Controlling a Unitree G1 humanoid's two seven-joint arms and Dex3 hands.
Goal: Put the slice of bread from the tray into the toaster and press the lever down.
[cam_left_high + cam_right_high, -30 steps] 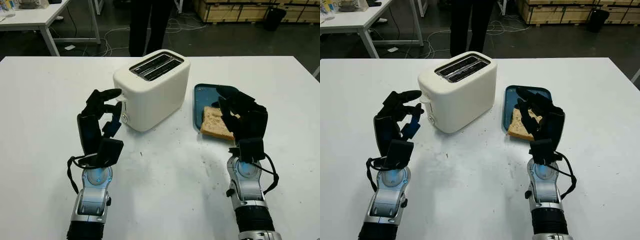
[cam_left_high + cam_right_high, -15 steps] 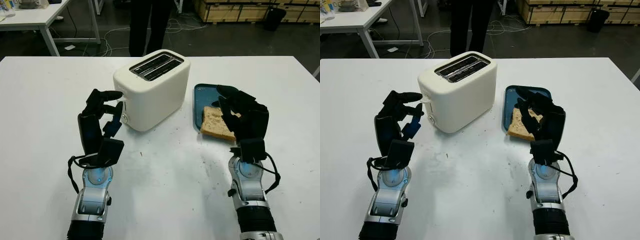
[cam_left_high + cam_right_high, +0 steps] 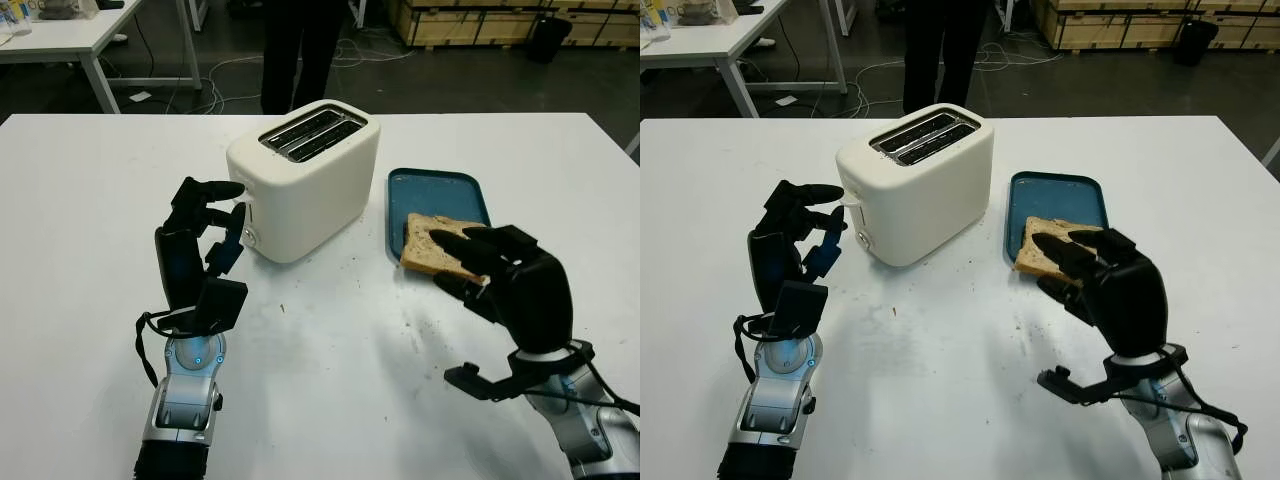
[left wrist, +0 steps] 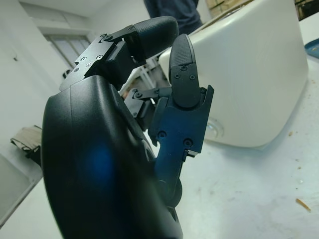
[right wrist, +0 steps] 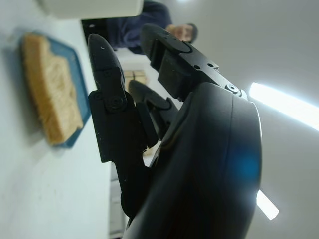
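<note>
Lower right of the head views, the right hand [image 3: 510, 280] is raised above the table [image 3: 320, 380], holding nothing, its fingers [image 3: 462, 250] reaching toward the near edge of the bread [image 3: 1045, 256]. The fingertips do not yet touch the slice. At lower left, the left hand [image 3: 200, 245] stands upright and nearly closed, empty, just beside the toaster [image 3: 305, 180], with its fingertips near the toaster's left end where a small round knob [image 3: 248, 236] sits.

The bread lies at the near end of the tray [image 3: 436, 190], its front edge overhanging the tray's near rim toward the table. The tray is right of centre, close beside the toaster.

The toaster stands in the upper middle of the frame, turned at an angle, its two slots [image 3: 312, 132] empty.

At the top edge, beyond the table, a person's legs [image 3: 295, 50] stand on the floor, with another table [image 3: 80, 40] at upper left.
</note>
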